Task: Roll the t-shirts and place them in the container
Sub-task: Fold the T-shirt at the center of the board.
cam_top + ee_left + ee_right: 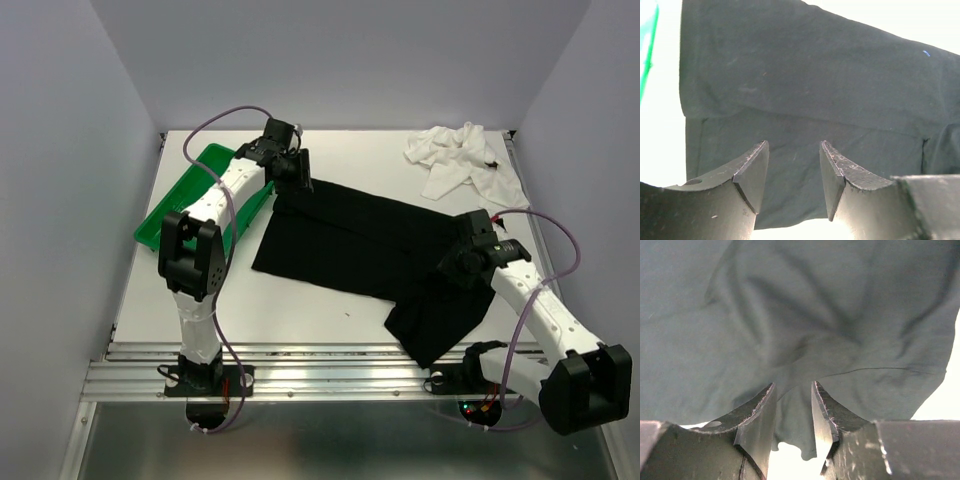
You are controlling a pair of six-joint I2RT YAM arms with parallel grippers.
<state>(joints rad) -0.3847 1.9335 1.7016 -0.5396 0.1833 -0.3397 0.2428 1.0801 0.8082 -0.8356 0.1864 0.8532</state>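
Right gripper (793,390) hovers part open over the black t-shirt (340,235) near the right edge; left gripper (792,150) (jaws apart) should grip, then flatten.

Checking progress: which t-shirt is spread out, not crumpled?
The plain black cloth t-shirt, spread mid-table; the white cloth t-shirt lies crumpled at the far right.

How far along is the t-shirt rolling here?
Done: nothing rolled. The plain black cloth t-shirt lies spread out. In hand: nothing; the right gripper hangs part open over its bunched part; the left gripper hangs open over its far corner. Left: rolling it, then the crumpled white cloth t-shirt at the far right.
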